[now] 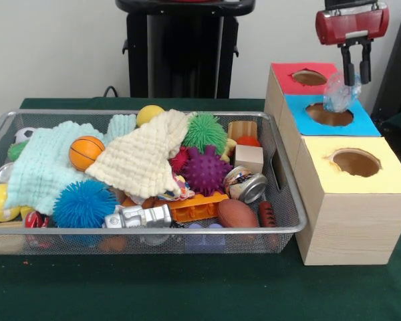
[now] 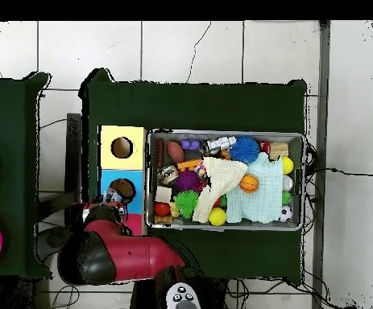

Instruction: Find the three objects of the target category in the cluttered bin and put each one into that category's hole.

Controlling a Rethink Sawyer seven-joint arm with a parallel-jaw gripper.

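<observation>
Hanging down at a slant, the arm (image 1: 351, 24) holds its claw (image 1: 356, 75) closed on a clear plastic bag (image 1: 339, 93), the blue hole (image 1: 329, 114) just below.

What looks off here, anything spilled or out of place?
Nothing spilled outside the wire bin. One odd spot: a crumpled clear plastic bag hangs from the gripper over the blue box's hole, not yet dropped in. The hole edges look ragged.

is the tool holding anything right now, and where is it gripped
Yes. The tool is shut on a crumpled clear plastic bag, pinched at its top edge, so it hangs over the blue box and its hole.
</observation>
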